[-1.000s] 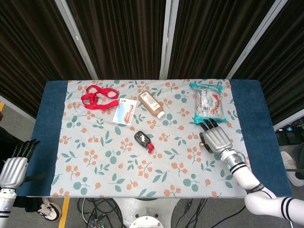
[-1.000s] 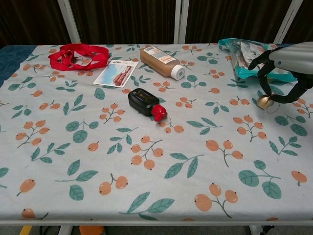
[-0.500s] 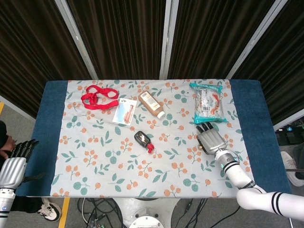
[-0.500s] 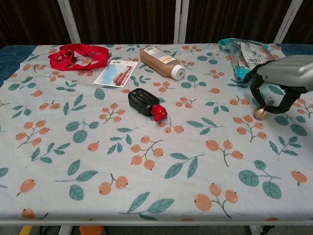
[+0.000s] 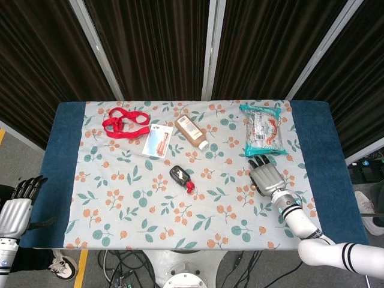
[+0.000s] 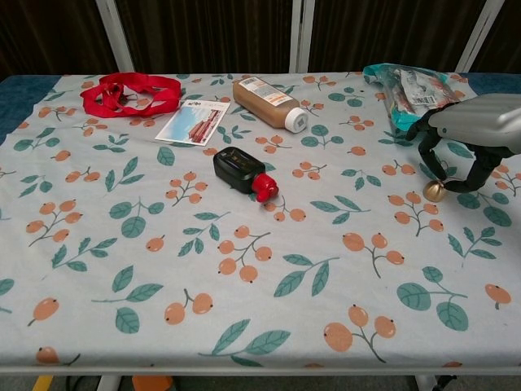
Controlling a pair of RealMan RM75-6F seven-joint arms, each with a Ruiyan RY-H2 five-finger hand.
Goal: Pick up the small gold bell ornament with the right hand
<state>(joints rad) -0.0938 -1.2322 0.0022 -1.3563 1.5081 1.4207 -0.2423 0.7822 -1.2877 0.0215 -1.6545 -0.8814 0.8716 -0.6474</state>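
Chest view: the right robot hand (image 6: 476, 134) arches over the gold bell (image 6: 434, 191), fingers curled around it, grip unclear.

No lettering can be made out: the label on the brown bottle (image 6: 269, 102), the card (image 6: 192, 121) and the packet's sticker (image 6: 419, 98) are all too small and blurred.

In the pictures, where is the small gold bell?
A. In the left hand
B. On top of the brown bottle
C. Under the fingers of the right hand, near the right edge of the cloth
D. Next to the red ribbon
C: in the chest view the gold bell sits on the cloth beneath the curved fingers of the right hand.
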